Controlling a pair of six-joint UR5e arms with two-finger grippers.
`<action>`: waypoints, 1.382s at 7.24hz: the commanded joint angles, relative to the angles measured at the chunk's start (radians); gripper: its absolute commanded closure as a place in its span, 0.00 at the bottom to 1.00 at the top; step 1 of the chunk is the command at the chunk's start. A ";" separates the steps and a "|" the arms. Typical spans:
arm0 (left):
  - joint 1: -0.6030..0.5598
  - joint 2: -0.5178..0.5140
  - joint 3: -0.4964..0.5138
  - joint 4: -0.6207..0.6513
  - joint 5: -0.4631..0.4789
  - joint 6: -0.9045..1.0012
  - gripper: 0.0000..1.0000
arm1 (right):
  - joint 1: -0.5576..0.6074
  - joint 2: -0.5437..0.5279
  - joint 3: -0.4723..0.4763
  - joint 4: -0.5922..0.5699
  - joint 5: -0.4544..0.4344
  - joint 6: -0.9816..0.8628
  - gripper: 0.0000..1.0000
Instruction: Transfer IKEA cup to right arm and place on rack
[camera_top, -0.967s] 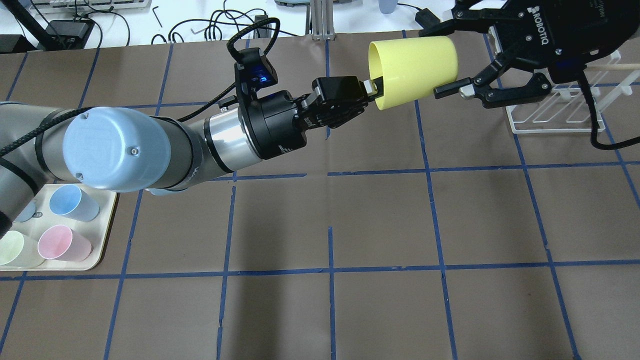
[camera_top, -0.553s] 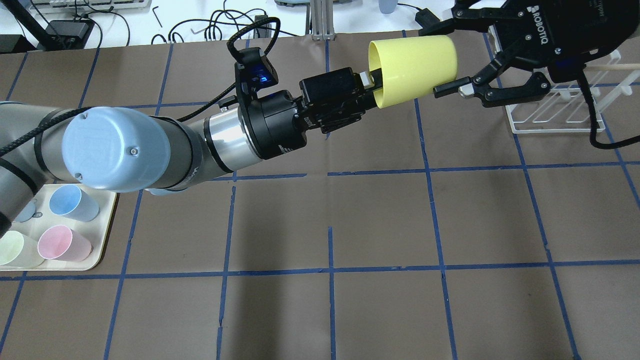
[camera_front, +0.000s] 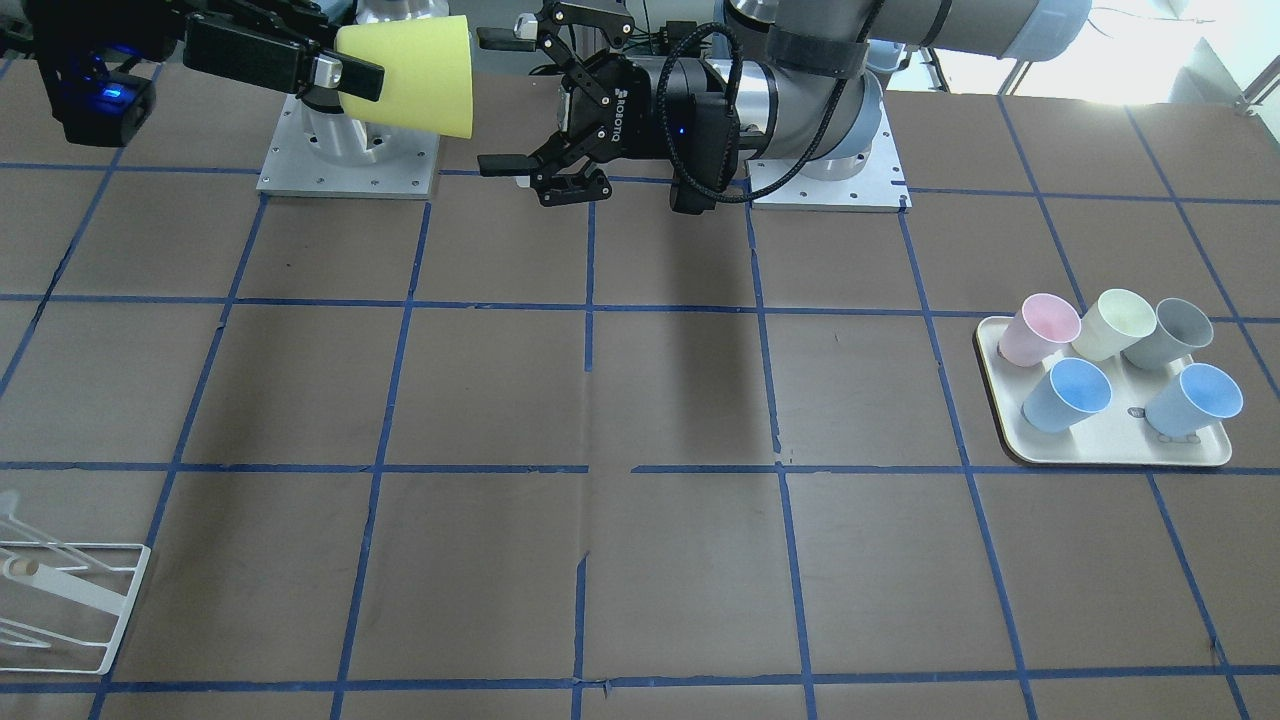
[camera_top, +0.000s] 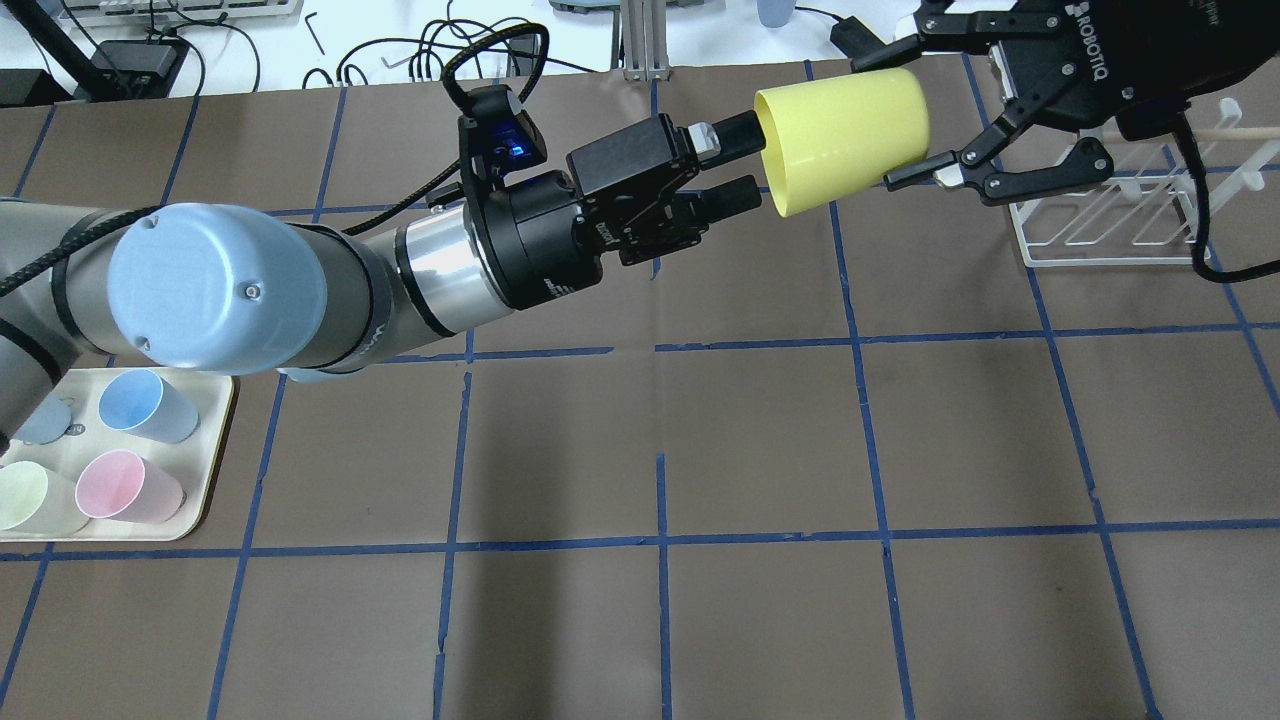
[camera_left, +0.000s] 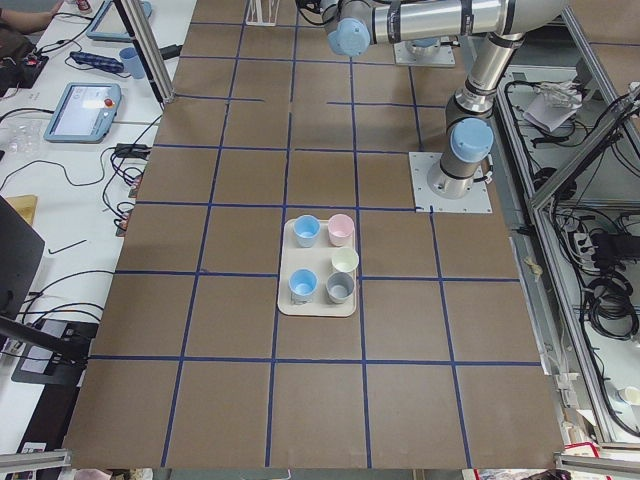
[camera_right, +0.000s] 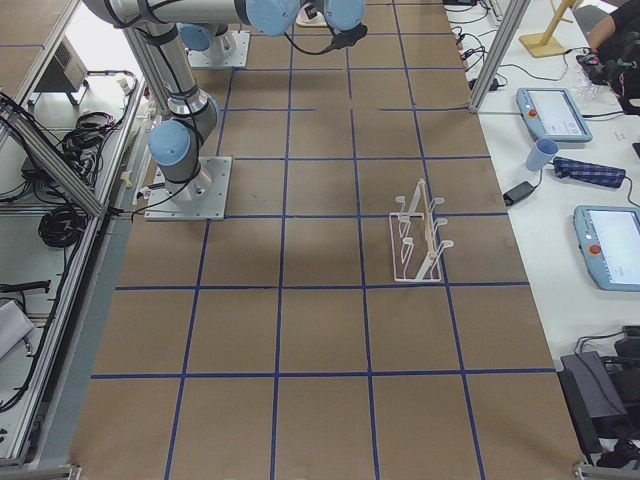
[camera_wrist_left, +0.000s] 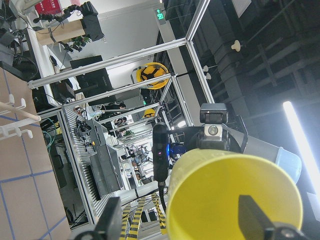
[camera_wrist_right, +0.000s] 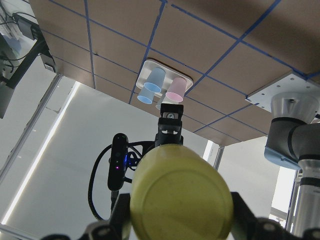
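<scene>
Plastic that looks light, stiff and slick wants a firm wall pinch near the base — my right gripper (camera_top: 876, 120) clamps the IKEA cup (camera_top: 840, 135) sideways in mid-air, well apart from the rack (camera_top: 1100, 252), left gripper (camera_top: 745, 162) spread open.

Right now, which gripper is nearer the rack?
Right. The right gripper, holding the IKEA cup, is toward the rack; the left gripper is farther, beyond the cup's rim.
</scene>
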 joint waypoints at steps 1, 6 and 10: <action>0.093 0.010 0.001 0.004 0.130 -0.041 0.00 | -0.007 -0.004 -0.005 -0.148 -0.168 -0.002 0.61; 0.330 0.001 0.105 0.021 0.586 -0.206 0.00 | 0.004 -0.026 -0.048 -0.341 -0.654 -0.074 0.63; 0.368 -0.027 0.202 0.450 1.142 -0.748 0.00 | 0.006 -0.015 -0.031 -0.445 -0.934 -0.321 0.67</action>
